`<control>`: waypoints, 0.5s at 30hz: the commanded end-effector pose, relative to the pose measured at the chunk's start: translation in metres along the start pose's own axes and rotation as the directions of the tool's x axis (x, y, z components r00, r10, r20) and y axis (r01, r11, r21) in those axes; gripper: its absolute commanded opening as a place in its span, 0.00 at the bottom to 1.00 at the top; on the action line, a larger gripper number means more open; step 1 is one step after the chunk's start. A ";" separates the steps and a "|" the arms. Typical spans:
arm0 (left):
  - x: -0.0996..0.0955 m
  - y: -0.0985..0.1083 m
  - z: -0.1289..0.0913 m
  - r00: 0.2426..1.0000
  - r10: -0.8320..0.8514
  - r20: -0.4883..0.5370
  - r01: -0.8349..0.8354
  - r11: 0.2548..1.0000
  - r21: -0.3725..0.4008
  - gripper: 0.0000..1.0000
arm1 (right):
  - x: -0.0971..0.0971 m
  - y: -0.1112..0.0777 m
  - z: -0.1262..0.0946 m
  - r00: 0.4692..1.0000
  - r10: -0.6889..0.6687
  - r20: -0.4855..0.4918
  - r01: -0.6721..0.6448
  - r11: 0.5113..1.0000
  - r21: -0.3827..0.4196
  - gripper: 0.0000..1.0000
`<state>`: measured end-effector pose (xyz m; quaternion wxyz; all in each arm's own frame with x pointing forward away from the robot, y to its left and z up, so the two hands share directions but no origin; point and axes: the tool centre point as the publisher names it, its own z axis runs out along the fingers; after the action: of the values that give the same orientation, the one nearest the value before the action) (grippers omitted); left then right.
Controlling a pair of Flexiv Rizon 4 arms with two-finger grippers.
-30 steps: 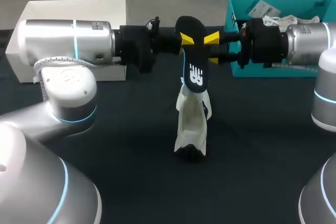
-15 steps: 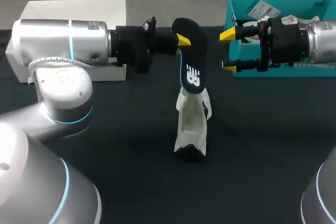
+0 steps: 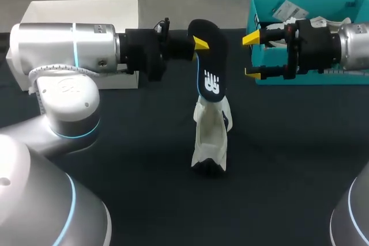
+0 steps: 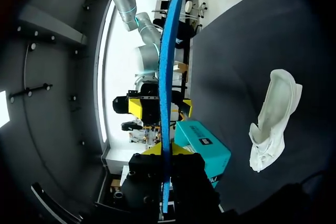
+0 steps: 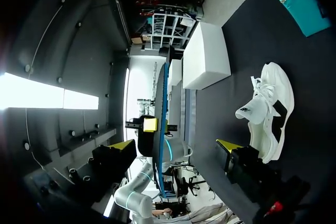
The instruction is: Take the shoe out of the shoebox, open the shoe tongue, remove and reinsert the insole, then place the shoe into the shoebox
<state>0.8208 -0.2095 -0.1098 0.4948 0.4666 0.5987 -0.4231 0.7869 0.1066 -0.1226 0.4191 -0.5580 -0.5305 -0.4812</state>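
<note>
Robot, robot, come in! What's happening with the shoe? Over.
Left hand shut on insole, held up. Right hand open, empty. Shoe on table. Nothing blocking.

Shoe [image 3: 210, 136] on table [image 3: 144, 171] ctr, insole [image 3: 209, 64] above it, white box [image 3: 81, 12] rear L, shoebox [image 3: 346, 79] rear R.

Robotics lab, manipulation bench. Basis: two grey jointed arms with blue light rings, left arm [image 3: 63, 44] and right arm [image 3: 354, 41], reach in over a table [image 3: 127, 159] draped in black cloth. Items present are staged test props: shoe [image 3: 209, 136], insole [image 3: 210, 79], teal shoebox [image 3: 334, 79], white box [image 3: 81, 12].
</note>
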 end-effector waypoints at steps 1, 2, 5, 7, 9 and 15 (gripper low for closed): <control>-0.001 -0.002 -0.001 1.000 0.001 0.021 -0.001 1.000 0.006 0.00 | 0.001 -0.001 0.000 1.000 0.001 0.004 -0.001 1.000 -0.001 1.00; -0.002 -0.002 -0.001 1.000 0.000 0.030 0.000 1.000 0.010 0.00 | 0.001 -0.001 0.000 1.000 0.001 0.004 -0.001 1.000 -0.001 1.00; -0.004 -0.002 -0.001 0.999 -0.003 0.048 0.003 1.000 0.013 0.00 | 0.001 -0.001 0.000 1.000 0.001 0.004 -0.001 1.000 -0.001 1.00; -0.006 -0.002 0.000 0.998 -0.015 0.060 0.015 1.000 0.014 0.00 | 0.001 -0.001 0.000 1.000 0.001 0.004 -0.001 1.000 -0.001 1.00; -0.008 -0.003 0.000 0.997 -0.014 0.072 0.013 1.000 0.018 0.00 | 0.001 -0.001 0.000 1.000 0.001 0.004 -0.001 1.000 -0.001 1.00; -0.012 -0.006 0.001 0.995 -0.015 0.102 0.012 0.999 0.037 0.00 | 0.001 -0.001 0.000 1.000 0.001 0.004 -0.001 1.000 -0.001 1.00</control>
<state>0.8166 -0.2135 -0.0964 0.5088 0.4511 0.5725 -0.4580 0.7868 0.1069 -0.1218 0.4185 -0.5587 -0.5309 -0.4804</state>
